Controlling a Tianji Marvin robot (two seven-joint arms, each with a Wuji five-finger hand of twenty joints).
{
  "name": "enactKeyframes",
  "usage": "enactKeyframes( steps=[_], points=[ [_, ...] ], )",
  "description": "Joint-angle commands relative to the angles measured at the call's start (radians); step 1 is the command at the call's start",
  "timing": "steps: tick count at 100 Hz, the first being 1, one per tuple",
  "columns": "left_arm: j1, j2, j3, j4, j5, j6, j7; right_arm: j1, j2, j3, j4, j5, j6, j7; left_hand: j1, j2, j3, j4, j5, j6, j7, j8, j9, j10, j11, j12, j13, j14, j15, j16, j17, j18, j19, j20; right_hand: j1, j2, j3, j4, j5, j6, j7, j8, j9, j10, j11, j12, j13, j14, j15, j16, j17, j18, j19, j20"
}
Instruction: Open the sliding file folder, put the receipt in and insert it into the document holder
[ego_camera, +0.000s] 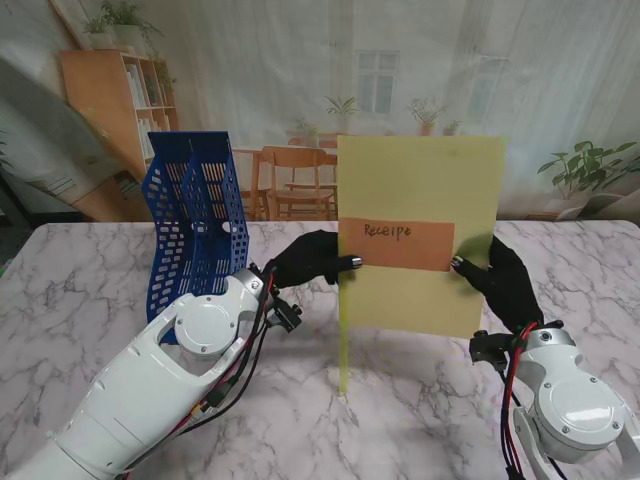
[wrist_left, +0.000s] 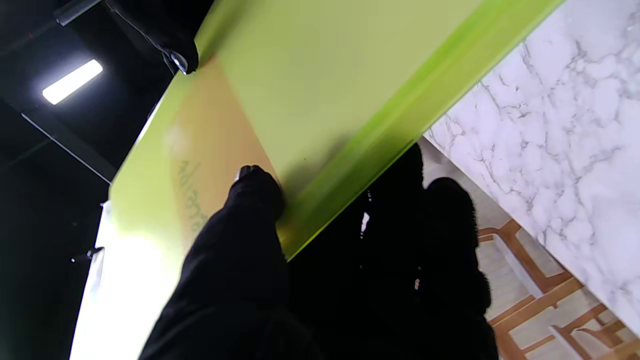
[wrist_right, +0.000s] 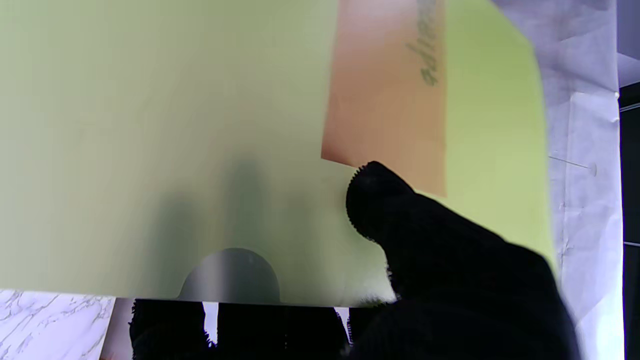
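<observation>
Holding the yellow-green sliding file folder (ego_camera: 420, 235) upright above the marble desk (ego_camera: 90, 290), both hands pinch it at mid-height: the left hand (ego_camera: 305, 262) closes its fingers (wrist_left: 255, 187) on the spine edge, thumb in front and the rest behind, while the right hand (ego_camera: 505, 280) grips the opposite edge the same way, thumb (wrist_right: 375, 195) on the face. The orange receipt (ego_camera: 398, 244), lettered "Receipe", shows through the translucent cover, lying crosswise near the middle, so it looks already inside. The folder's long axis stands vertical, broad face toward me, with the slide bar (ego_camera: 343, 350) running down the left edge and jutting past the lower corner. It reads as light, thin plastic, stiff enough to stand but likely to bow and slip under smooth fingertips; grips near the rigid bar should hold best. The blue mesh document holder (ego_camera: 195, 225) stands well to the left, apart from the folder, slots opening upward, so the sheet probably needs carrying leftward and lowering edge-first.
</observation>
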Motion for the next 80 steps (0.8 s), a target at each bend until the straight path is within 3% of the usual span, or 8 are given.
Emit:
enactKeyframes(
  steps=[1,7,18,28,36,54,72,80],
  points=[
    [0.004,0.003,-0.004,-0.021,0.013,-0.002,-0.005,-0.001,-0.003,0.003,0.010,0.004,-0.009,0.003,0.067,-0.008,0.098,0.056,0.032,-0.077,0.013,0.002,0.038,0.028,0.040,0.025,0.051,0.056,0.062,0.031,0.031,-0.062,0.078,0.034,0.025,0.007,0.017,0.023,0.000,-0.059,0.031,-0.016,0.045,-0.023,0.026,-0.017,0.063,-0.011,0.037,0.005,0.036,-0.021,0.025,0.015],
    [0.004,0.007,-0.008,-0.027,0.033,-0.004,-0.004,0.000,-0.005,0.001,0.011,0.012,-0.011,-0.005,0.061,-0.012,0.112,0.059,0.039,-0.080,0.006,-0.028,0.040,0.025,0.041,0.029,0.052,0.059,0.065,0.041,0.032,-0.056,0.080,0.046,0.017,-0.031,0.053,0.019,0.026,-0.059,0.034,-0.021,0.144,-0.004,-0.002,-0.047,0.152,0.003,0.019,-0.016,0.086,0.000,0.023,0.000],
    [-0.003,0.013,-0.013,-0.028,0.040,0.000,-0.022,-0.008,0.000,0.008,0.005,0.022,-0.007,0.021,0.059,-0.018,0.121,0.061,0.044,-0.076,0.007,-0.045,0.042,0.027,0.040,0.029,0.053,0.063,0.063,0.043,0.032,-0.053,0.079,0.050,-0.023,-0.108,0.059,0.014,0.037,-0.085,0.040,-0.003,0.219,-0.022,-0.030,-0.070,0.206,0.010,-0.051,-0.046,0.087,0.020,0.005,-0.022],
    [-0.009,0.015,-0.015,-0.026,0.041,0.006,-0.034,-0.016,0.011,0.018,0.003,0.030,-0.013,0.072,0.057,-0.020,0.126,0.061,0.044,-0.072,0.011,-0.052,0.044,0.029,0.039,0.029,0.054,0.064,0.063,0.044,0.034,-0.052,0.080,0.053,-0.131,-0.197,0.038,0.000,0.039,-0.093,0.058,0.040,0.162,-0.052,-0.043,-0.050,0.116,0.016,-0.148,-0.064,0.014,0.044,-0.062,-0.045],
    [-0.014,0.015,-0.013,-0.021,0.046,0.006,-0.036,-0.019,0.017,0.021,0.004,0.027,-0.018,0.096,0.055,-0.021,0.130,0.061,0.044,-0.070,0.013,-0.056,0.045,0.029,0.037,0.028,0.056,0.064,0.061,0.043,0.036,-0.051,0.079,0.054,-0.205,-0.250,0.047,-0.009,0.061,-0.084,0.040,0.073,0.032,-0.031,-0.068,-0.047,0.017,0.032,-0.217,-0.079,-0.026,0.045,-0.108,-0.050],
    [-0.015,0.014,-0.006,-0.025,0.031,0.014,-0.040,-0.010,0.023,0.012,0.012,0.009,-0.035,0.116,0.054,-0.020,0.134,0.059,0.043,-0.065,0.014,-0.065,0.047,0.032,0.031,0.024,0.057,0.065,0.055,0.041,0.035,-0.048,0.075,0.054,-0.151,-0.324,0.029,-0.010,0.109,-0.120,0.026,0.117,0.114,-0.028,-0.153,-0.083,0.116,0.054,-0.294,-0.139,0.062,0.065,-0.156,-0.102],
    [-0.024,0.014,0.012,-0.022,0.010,0.021,-0.059,0.014,0.023,-0.011,0.019,0.024,-0.010,0.120,0.053,-0.017,0.135,0.057,0.040,-0.064,0.012,-0.072,0.043,0.032,0.026,0.021,0.053,0.064,0.047,0.037,0.031,-0.048,0.069,0.053,-0.110,-0.357,0.074,-0.006,0.115,-0.189,0.040,0.144,0.290,-0.071,-0.200,-0.104,0.292,0.005,-0.284,-0.145,0.177,0.046,-0.114,-0.140],
    [-0.033,0.014,0.024,-0.013,0.007,0.025,-0.070,0.030,0.021,-0.026,0.030,0.027,-0.010,0.116,0.055,-0.012,0.134,0.056,0.038,-0.062,0.008,-0.076,0.041,0.030,0.022,0.019,0.049,0.064,0.041,0.034,0.029,-0.048,0.063,0.051,-0.096,-0.348,0.105,-0.001,0.140,-0.224,0.042,0.127,0.421,-0.094,-0.200,-0.114,0.397,-0.042,-0.225,-0.115,0.234,0.003,-0.064,-0.142]
  ],
)
